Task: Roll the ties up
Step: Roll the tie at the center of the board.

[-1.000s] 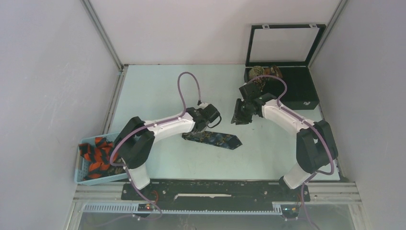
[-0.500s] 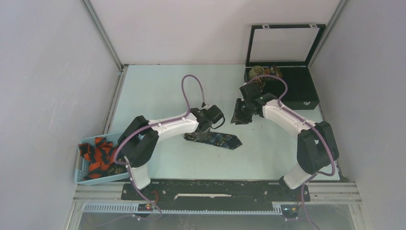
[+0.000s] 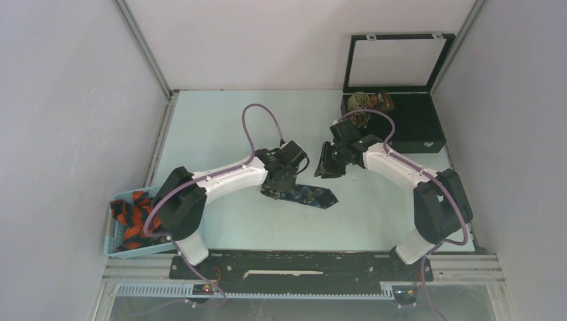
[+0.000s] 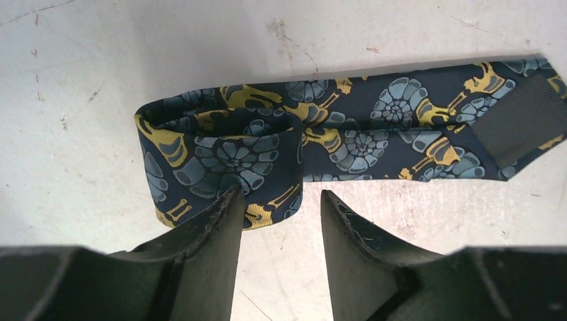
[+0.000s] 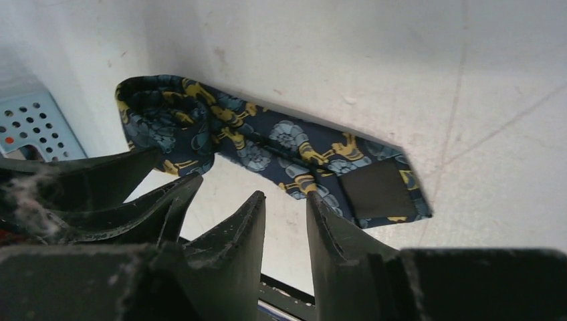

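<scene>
A dark navy tie with blue and yellow figures lies flat on the table, its pointed end to the right and its left end folded over into a loose coil. My left gripper is open and low over that coiled end. In the left wrist view, its left fingertip rests against the coil and nothing is between the jaws of the gripper. My right gripper hovers just beyond the tie's pointed end. It shows open and empty in the right wrist view.
A light blue basket at the near left holds orange-red and black ties. An open black box at the back right holds two small rolled coils. Grey walls close in the left and right sides.
My left gripper has shifted slightly right over the tie's coiled end. My right gripper has moved slightly left, nearer the tie. The tie itself has barely moved.
</scene>
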Action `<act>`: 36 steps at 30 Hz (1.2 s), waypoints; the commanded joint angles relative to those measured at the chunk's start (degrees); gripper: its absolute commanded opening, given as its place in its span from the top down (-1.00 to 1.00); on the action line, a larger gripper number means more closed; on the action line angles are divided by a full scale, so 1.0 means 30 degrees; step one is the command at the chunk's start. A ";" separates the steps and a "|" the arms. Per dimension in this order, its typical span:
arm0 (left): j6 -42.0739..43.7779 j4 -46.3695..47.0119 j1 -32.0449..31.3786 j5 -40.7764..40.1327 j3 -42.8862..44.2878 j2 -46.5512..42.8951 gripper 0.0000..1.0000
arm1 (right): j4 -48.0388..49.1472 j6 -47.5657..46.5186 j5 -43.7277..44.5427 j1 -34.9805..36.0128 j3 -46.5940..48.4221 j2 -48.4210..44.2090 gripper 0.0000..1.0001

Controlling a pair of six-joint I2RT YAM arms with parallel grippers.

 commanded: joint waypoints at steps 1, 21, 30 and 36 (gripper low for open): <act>-0.0265 0.1032 0.0502 0.1124 -0.0632 -0.1945 -0.02 | 0.1426 0.0447 -0.0863 0.0580 0.0064 -0.0110 0.34; 0.1515 0.6384 0.5182 0.1827 -0.8186 -1.1608 -0.53 | 0.4218 0.1452 -0.2200 0.3743 0.1401 0.2031 0.33; 0.2308 0.8588 0.8124 0.6584 -1.0813 -1.2008 -0.69 | 0.3863 0.1963 -0.2022 0.4501 0.2894 0.4032 0.35; 0.2679 0.9726 0.8600 0.8677 -1.1150 -1.0685 -0.69 | 0.3433 0.2123 -0.1793 0.4697 0.3295 0.4925 0.37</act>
